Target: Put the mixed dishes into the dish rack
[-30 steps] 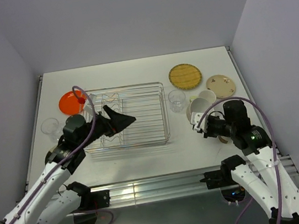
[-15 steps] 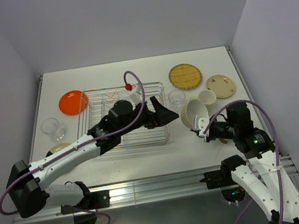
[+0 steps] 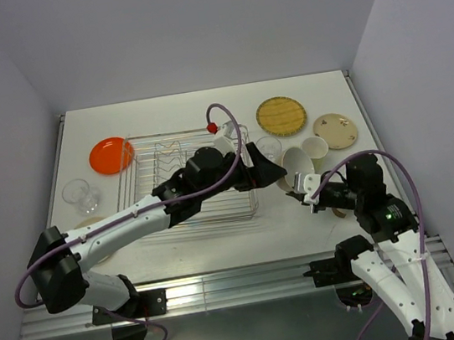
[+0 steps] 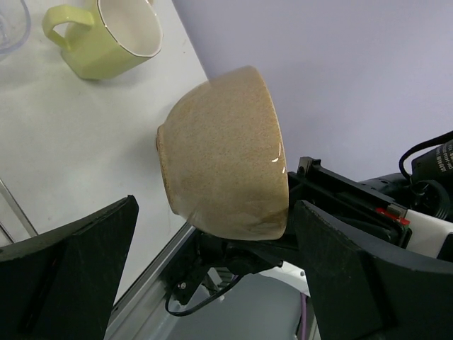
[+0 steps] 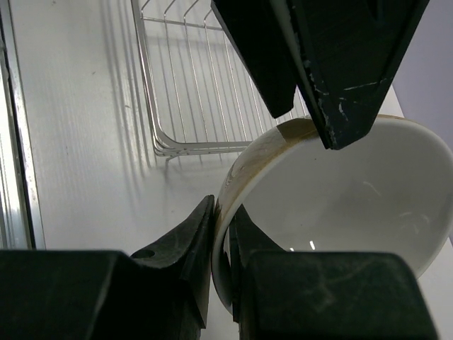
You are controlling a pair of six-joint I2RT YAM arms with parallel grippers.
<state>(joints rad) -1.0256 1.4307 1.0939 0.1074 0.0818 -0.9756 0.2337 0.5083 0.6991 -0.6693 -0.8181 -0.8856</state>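
My right gripper point(image 3: 304, 186) is shut on the rim of the beige bowl point(image 3: 294, 166) and holds it tilted above the table, right of the dish rack point(image 3: 173, 137). In the right wrist view the fingers point(image 5: 202, 234) pinch the bowl's rim point(image 5: 244, 166). My left gripper point(image 3: 273, 169) reaches across the rack and is open, one finger on each side of the bowl point(image 4: 226, 149), not touching it. The rack point(image 5: 205, 92) holds no dishes that I can see.
An orange plate point(image 3: 111, 155) and a clear cup point(image 3: 78, 193) lie left of the rack. A yellow woven plate point(image 3: 281, 115), a tan plate point(image 3: 335, 129), a clear cup point(image 3: 269, 147) and a pale green mug point(image 3: 315, 147) point(image 4: 106, 35) lie to its right.
My left arm has swung right across the rack until its open fingers flank the bowl. The right gripper keeps the bowl lifted, shifted a little left.
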